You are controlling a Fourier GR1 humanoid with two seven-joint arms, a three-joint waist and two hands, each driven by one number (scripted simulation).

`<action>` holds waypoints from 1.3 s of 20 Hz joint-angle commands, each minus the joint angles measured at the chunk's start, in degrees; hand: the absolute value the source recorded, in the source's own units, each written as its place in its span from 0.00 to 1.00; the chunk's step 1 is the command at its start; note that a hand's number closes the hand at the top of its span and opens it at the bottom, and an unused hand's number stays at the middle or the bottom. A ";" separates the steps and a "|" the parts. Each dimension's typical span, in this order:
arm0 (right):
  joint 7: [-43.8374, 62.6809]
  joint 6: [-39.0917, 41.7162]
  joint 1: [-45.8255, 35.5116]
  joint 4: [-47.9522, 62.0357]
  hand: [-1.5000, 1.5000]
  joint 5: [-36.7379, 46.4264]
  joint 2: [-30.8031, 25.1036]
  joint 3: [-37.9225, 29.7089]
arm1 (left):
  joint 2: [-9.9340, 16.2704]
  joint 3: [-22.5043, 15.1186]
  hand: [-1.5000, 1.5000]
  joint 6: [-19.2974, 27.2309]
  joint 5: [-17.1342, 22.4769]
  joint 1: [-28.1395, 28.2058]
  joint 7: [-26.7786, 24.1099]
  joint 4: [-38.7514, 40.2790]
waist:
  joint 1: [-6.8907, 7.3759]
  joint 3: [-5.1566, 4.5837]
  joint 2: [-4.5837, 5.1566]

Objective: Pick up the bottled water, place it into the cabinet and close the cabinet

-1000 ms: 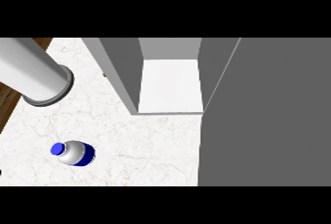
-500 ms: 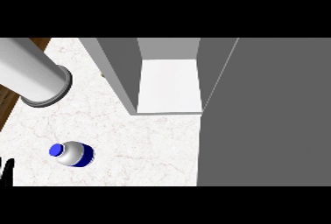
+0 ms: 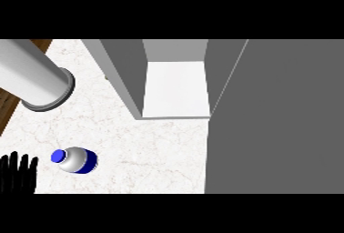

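Head view shows the blue-capped, silvery clear plastic water bottle [image 3: 76, 159] upright on the white marbled bench [image 3: 154, 150], near the open grey cabinet [image 3: 176, 91]. Left robot hand [image 3: 16, 175], fingers straight, stands just beside it. Probably light, smooth, slippery: grasp its body.

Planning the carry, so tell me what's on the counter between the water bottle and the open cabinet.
Nothing: in the head view only bare marble counter lies between the bottled water and the open cabinet.

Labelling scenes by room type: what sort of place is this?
Probably a kitchen counter: a marble-patterned countertop, an open cabinet with a white shelf, and a bottled water standing on the counter.
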 commanded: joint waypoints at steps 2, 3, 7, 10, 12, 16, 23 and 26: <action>2.79 0.62 6.29 -11.59 0.00 -5.13 -0.65 -0.35 | -1.53 1.04 0.00 -1.73 -1.26 -3.25 -7.02 11.01 | -0.04 -0.02 0.00; 1.11 1.23 3.68 -8.06 0.00 -6.11 -1.35 -3.04 | -1.39 0.58 0.00 -3.96 -1.23 -2.31 -8.68 12.72 | 0.36 0.02 0.03; 1.05 1.89 7.68 -11.95 0.00 -5.71 -1.81 -2.79 | 2.32 6.92 0.00 -4.14 2.41 -13.56 -8.24 23.05 | -0.39 -0.08 0.17; -0.19 1.77 9.11 -11.05 0.00 -5.19 -1.22 -2.27 | -0.51 4.66 0.00 -5.92 -0.04 -11.30 -14.28 28.10 | -0.01 -0.03 0.08; -1.71 1.80 7.97 -8.79 0.00 -2.51 -0.28 -1.47 | 0.39 5.64 0.00 -5.23 0.53 -14.23 -12.89 29.77 | 0.12 0.01 0.05; -4.85 3.89 9.40 -7.93 0.00 -3.04 -0.57 -2.56 | 0.75 7.94 0.00 -5.89 0.28 -16.41 -18.28 36.78 | 0.06 0.00 0.02; -6.71 4.21 9.14 -5.85 0.00 -3.13 0.11 -4.38 | 2.63 10.71 0.00 -7.47 -0.33 -22.95 -24.97 50.30 | 0.10 -0.02 0.16; -7.29 5.67 10.06 -6.04 0.00 -6.30 -1.42 -8.03 | 2.13 10.81 0.00 -8.65 1.69 -26.37 -23.34 50.99 | 0.03 0.01 0.12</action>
